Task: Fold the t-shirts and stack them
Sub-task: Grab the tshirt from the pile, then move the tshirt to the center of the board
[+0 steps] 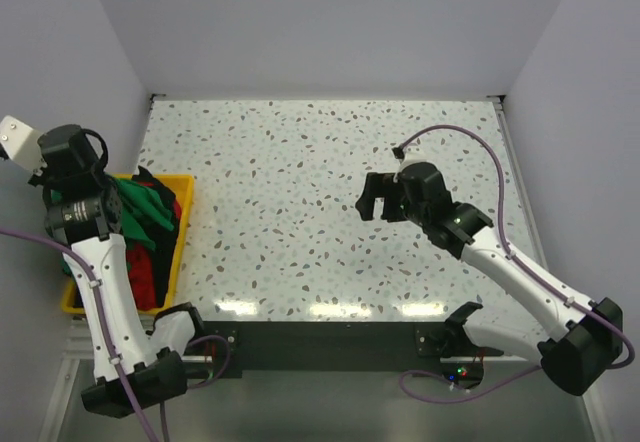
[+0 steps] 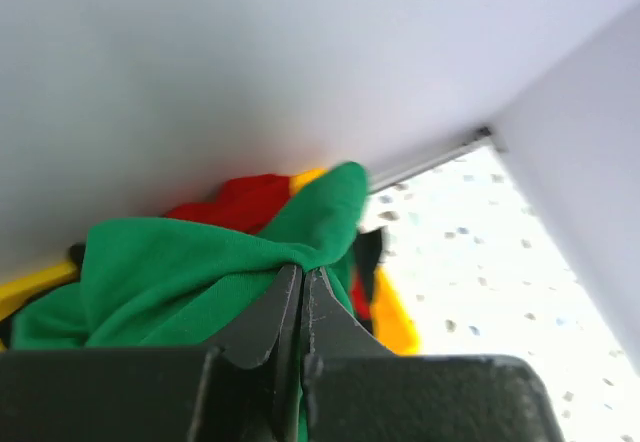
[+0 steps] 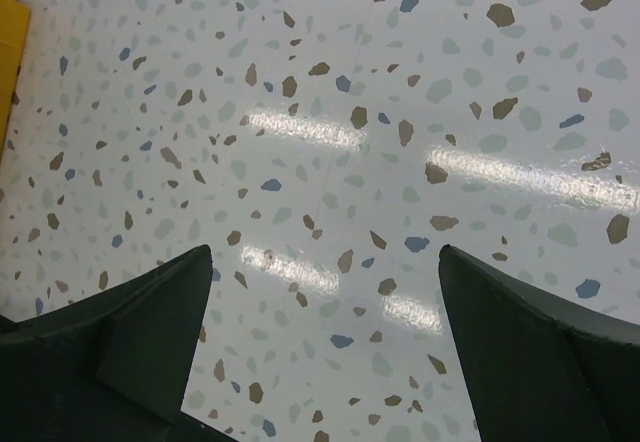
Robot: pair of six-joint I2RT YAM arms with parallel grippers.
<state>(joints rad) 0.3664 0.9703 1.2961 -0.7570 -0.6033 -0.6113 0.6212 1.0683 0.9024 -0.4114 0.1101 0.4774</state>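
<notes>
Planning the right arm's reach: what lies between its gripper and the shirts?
From right gripper to shirts: bare table, then the bin's wall, per top view.

Bright green crumpled cotton t-shirt [image 1: 138, 205] bunched atop heap in yellow plastic bin [image 1: 181, 242], one fold pinched by left gripper [image 2: 302, 274]. Red t-shirt [image 1: 140, 270] and black t-shirt [image 1: 150, 176] wadded beneath, unfolded.
</notes>
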